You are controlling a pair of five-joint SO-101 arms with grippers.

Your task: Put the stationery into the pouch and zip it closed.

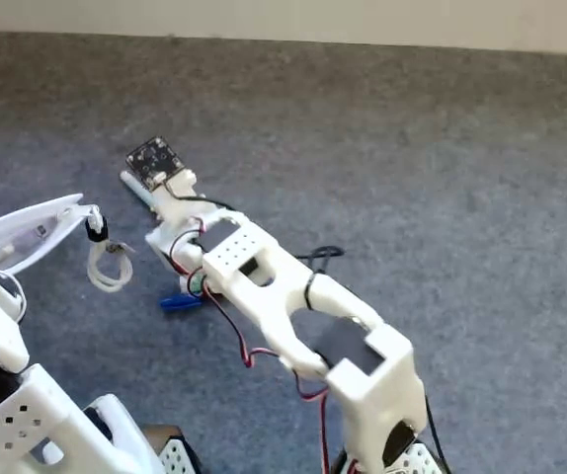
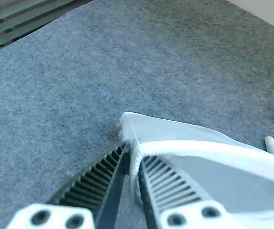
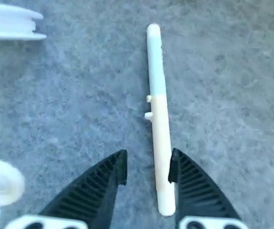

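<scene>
As I look down from the high view, the white pouch [image 1: 29,232] lies at the left edge of the grey, carpet-like table [image 1: 442,148], its looped cord pull [image 1: 106,265] trailing toward the middle. My right arm [image 1: 283,296] stretches diagonally across the table, its wrist hanging over a white pen [image 1: 133,186] whose end pokes out just beyond it. A small blue item [image 1: 180,302] lies beside that arm, and I can't tell what it is. My left arm [image 1: 17,415] sits in the near-left corner, next to the pouch. Over to the left wrist view: the left gripper [image 2: 133,157] is clamped on a corner of the pouch [image 2: 184,133], ribbed fingers [image 2: 99,174] pressed tight against the fabric, with the tip of the pen [image 2: 271,144] on the table beyond. Now the right wrist view: the right gripper [image 3: 147,158] is partly open, straddling the pen [image 3: 157,95]. The pen lies flat on the table between the fingers, right against one of them, its pale green half pointing away. The pouch [image 3: 10,26] lies off to one side, apart from the pen.
</scene>
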